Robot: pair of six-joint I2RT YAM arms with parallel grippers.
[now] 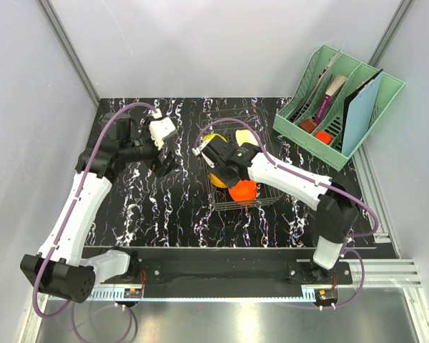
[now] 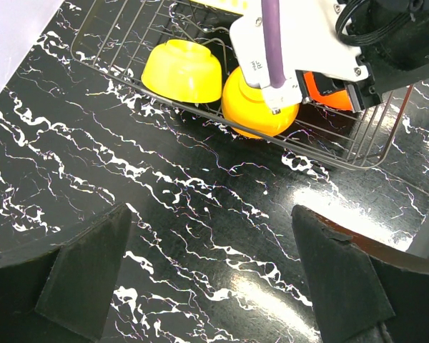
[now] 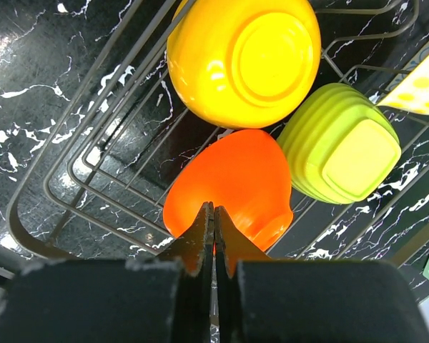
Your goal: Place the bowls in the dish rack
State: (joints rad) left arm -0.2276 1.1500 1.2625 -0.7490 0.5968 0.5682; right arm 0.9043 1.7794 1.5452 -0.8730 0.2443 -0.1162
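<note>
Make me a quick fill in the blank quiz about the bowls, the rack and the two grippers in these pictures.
1. The bowl beneath the right gripper is ___ in colour.
2. The left gripper is ___, with nothing between its fingers.
3. The ribbed bowl lying in the dish rack is ___ in colour.
Missing words: orange; open; green.

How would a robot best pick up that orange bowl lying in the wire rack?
By its thin rim, from above, pinching the wall inside and outside. The orange bowl lies tipped in the dish rack, its smooth round back too wide to pinch, and the wire walls block the sides.
</note>
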